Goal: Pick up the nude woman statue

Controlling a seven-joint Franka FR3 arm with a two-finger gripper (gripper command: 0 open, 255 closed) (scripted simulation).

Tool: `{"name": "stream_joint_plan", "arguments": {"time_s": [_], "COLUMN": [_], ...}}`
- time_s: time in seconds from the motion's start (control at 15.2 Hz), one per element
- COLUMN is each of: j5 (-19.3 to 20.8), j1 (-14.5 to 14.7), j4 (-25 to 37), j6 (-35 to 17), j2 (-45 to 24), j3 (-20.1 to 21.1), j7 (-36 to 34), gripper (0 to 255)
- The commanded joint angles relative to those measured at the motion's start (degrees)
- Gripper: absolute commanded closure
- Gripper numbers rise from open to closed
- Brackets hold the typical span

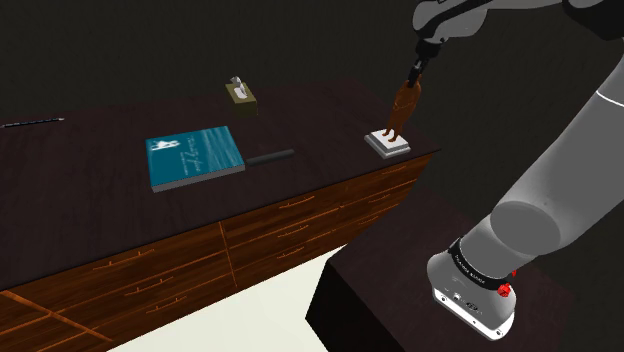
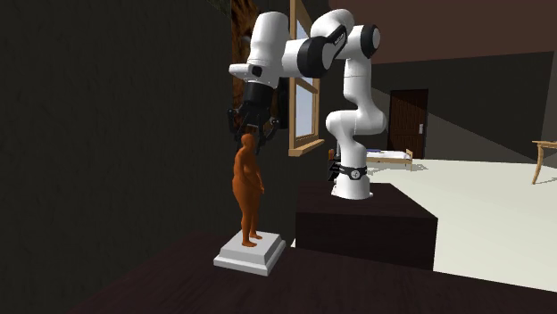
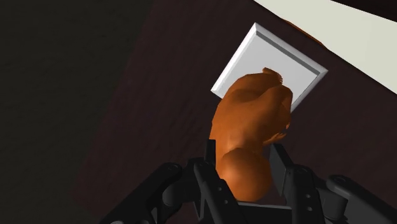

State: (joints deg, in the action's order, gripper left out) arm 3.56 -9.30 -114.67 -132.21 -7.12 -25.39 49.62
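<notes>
An orange-brown figure of a standing woman (image 1: pixel 402 105) (image 2: pixel 248 192) (image 3: pixel 254 108) stands upright on its white square base (image 1: pixel 388 144) (image 2: pixel 252 254) (image 3: pixel 254 48). The base rests on the dark wooden dresser top (image 1: pixel 100 160), near the corner closest to the arm. My black gripper (image 1: pixel 415 78) (image 2: pixel 247 138) (image 3: pixel 245 156) comes down from above onto the figure's head. In the wrist view the two fingers stand open on either side of the head, with a gap showing at the right finger.
A blue book (image 1: pixel 195 157) lies mid-dresser with a dark rod (image 1: pixel 270 156) beside it. A small olive box (image 1: pixel 240 92) sits farther back, and a thin stick (image 1: pixel 30 122) lies at the shoulder view's far left. The dresser's edge runs close to the base. My dark stand (image 1: pixel 400 300) is below.
</notes>
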Motion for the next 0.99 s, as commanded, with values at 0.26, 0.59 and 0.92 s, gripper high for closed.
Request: {"name": "stream_joint_plan", "arguments": {"time_s": [0.26, 0.59, 0.92], "j5": [0.04, 0.35, 0.88], "j1": [0.05, 0.11, 0.27], "j4": [-0.19, 1.23, 3.64], "j6": [0.02, 2.16, 5.81], "j2": [-0.01, 0.78, 2.12], "j3": [0.03, -0.03, -0.05], "j7": [-0.1, -0.1, -0.2], "gripper": [255, 255, 255]}}
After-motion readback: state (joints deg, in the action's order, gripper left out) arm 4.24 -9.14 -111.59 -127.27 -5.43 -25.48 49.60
